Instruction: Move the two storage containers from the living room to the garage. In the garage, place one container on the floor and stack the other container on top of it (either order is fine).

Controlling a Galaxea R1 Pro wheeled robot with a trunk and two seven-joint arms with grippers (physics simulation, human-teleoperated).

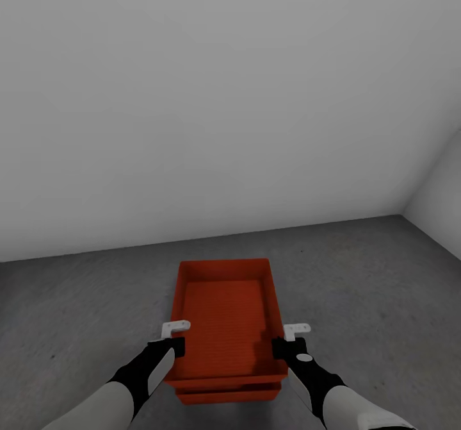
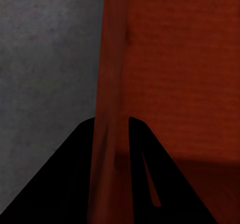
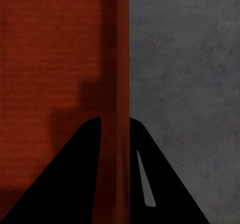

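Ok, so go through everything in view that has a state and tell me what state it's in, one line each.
Upper storage container: open-topped, empty, nested in the lower one, held by both side walls.
Lower storage container: beneath the upper one; only its near edge shows.
Left gripper: shut on the upper container's left wall.
Right gripper: shut on the upper container's right wall.
Floor: grey concrete, bare around the stack.

1. Left arm reaches forward and down; its pincer [image 1: 171, 339] straddles the left wall of the upper container [image 1: 225, 318], fingers [image 2: 75, 174] pressed to either side.
2. Right arm mirrors it; right pincer [image 1: 289, 340] clamps the right wall likewise.
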